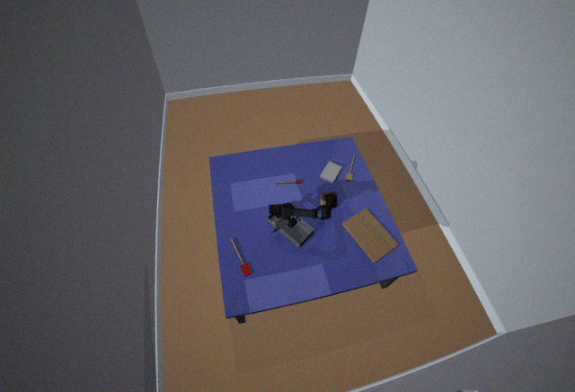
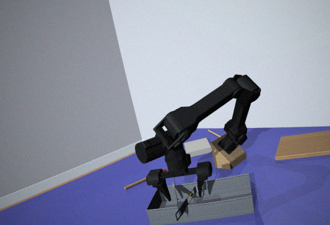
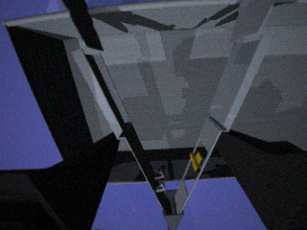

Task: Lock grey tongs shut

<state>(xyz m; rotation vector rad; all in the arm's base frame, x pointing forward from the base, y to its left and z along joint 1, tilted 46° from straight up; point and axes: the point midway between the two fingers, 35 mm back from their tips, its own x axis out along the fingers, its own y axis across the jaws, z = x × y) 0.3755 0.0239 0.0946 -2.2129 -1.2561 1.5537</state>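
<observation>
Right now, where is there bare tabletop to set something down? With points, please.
Between the red-headed brush [image 1: 245, 269] and the grey roasting tin [image 1: 304, 240] [image 2: 202, 213] [image 3: 43, 96]; also between that tin and the wooden board [image 1: 370, 235] [image 2: 303, 145]. Crowded: the tin, with open claw [image 1: 288, 221] [image 2: 185, 198] [image 3: 164, 132] and tongs [image 2: 182, 209] [image 3: 247, 91].
</observation>
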